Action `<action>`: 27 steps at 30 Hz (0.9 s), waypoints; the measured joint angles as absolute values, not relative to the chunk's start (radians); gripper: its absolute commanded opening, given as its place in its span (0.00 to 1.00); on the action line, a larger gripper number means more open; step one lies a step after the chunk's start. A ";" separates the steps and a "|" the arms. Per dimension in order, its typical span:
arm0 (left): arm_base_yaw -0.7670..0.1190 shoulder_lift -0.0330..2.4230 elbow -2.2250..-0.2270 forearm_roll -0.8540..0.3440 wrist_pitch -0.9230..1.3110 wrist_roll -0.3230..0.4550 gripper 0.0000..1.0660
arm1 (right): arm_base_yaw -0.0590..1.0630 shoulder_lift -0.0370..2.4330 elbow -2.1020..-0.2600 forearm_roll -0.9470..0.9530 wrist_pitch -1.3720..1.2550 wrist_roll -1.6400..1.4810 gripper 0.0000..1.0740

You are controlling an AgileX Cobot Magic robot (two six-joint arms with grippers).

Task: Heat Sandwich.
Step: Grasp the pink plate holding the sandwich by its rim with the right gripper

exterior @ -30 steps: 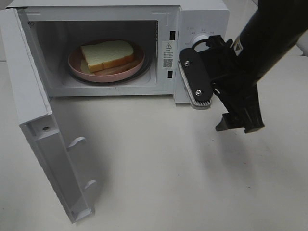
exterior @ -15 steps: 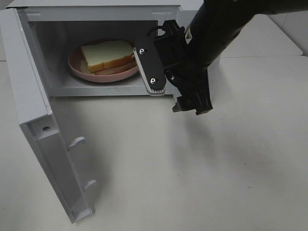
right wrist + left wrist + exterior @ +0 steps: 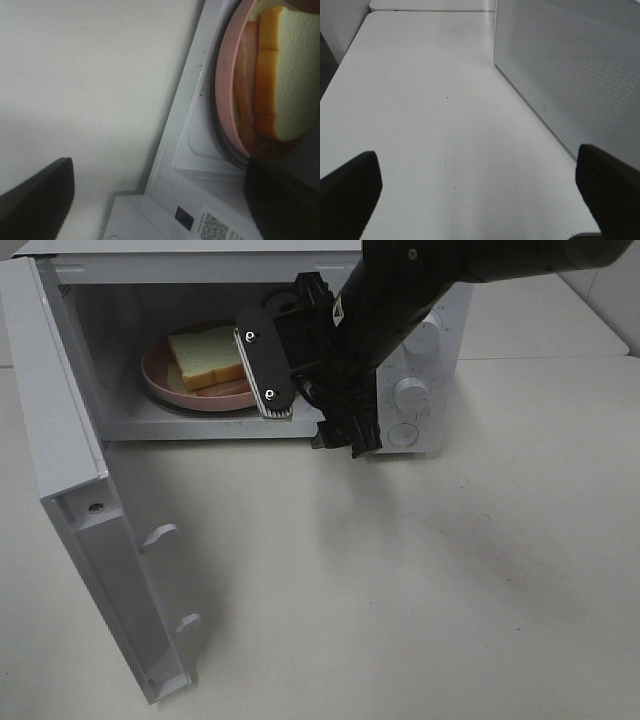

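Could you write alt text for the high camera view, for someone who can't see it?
A sandwich on a pink plate sits inside a white microwave whose door stands wide open. The right gripper, open, hangs before the opening, hiding the plate's right edge.

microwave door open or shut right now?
Open. The door stands hinged out on the left, and the sandwich on its pink plate shows inside.

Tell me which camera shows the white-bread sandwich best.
Exterior high: the square white-bread sandwich lies on its round pink plate inside the open white microwave, only one side hidden behind the black right gripper. Right wrist crops it close-up; left wrist misses it.
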State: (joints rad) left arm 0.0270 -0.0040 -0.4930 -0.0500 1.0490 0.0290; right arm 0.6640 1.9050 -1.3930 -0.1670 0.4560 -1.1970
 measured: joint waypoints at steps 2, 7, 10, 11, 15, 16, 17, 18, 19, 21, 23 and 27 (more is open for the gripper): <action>0.027 -0.004 -0.493 -0.050 1.049 0.029 0.92 | 0.664 1.927 -1.419 -0.168 0.454 -1.198 0.81; 0.027 -0.004 -0.493 -0.050 1.049 0.029 0.92 | 0.664 1.982 -1.477 -0.167 0.436 -1.198 0.80; 0.027 -0.004 -0.493 -0.050 1.049 0.029 0.92 | 0.664 2.013 -1.510 -0.167 0.436 -1.198 0.80; 0.027 -0.004 -0.493 -0.050 1.049 0.029 0.92 | 0.664 2.024 -1.521 -0.167 0.436 -1.198 0.80; 0.027 -0.004 -0.493 -0.050 1.049 0.029 0.92 | 0.664 2.064 -1.561 -0.167 0.436 -1.197 0.79; 0.027 -0.004 -0.493 -0.050 1.049 0.029 0.92 | 0.664 2.075 -1.572 -0.167 0.436 -1.196 0.79; 0.027 -0.004 -0.493 -0.050 1.049 0.029 0.92 | 0.664 2.086 -1.584 -0.167 0.436 -1.196 0.79; 0.027 -0.004 -0.493 -0.050 1.049 0.029 0.92 | 0.664 2.086 -1.584 -0.167 0.436 -1.196 0.79; 0.027 -0.004 -0.493 -0.050 1.049 0.029 0.92 | 0.664 2.108 -1.610 -0.164 0.436 -1.196 0.79; 0.027 -0.004 -0.493 -0.050 1.049 0.029 0.92 | 0.664 2.129 -1.633 -0.152 0.436 -1.196 0.78; 0.027 -0.004 -0.493 -0.050 1.049 0.029 0.92 | 0.664 2.141 -1.645 -0.147 0.436 -1.196 0.78; 0.027 -0.004 -0.493 -0.050 1.049 0.029 0.92 | 0.664 2.182 -1.686 -0.137 0.437 -1.195 0.78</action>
State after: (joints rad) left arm 0.0270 -0.0040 -0.4930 -0.0500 1.0490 0.0290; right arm 0.6640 2.1820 -1.6860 -0.1370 0.4370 -1.1950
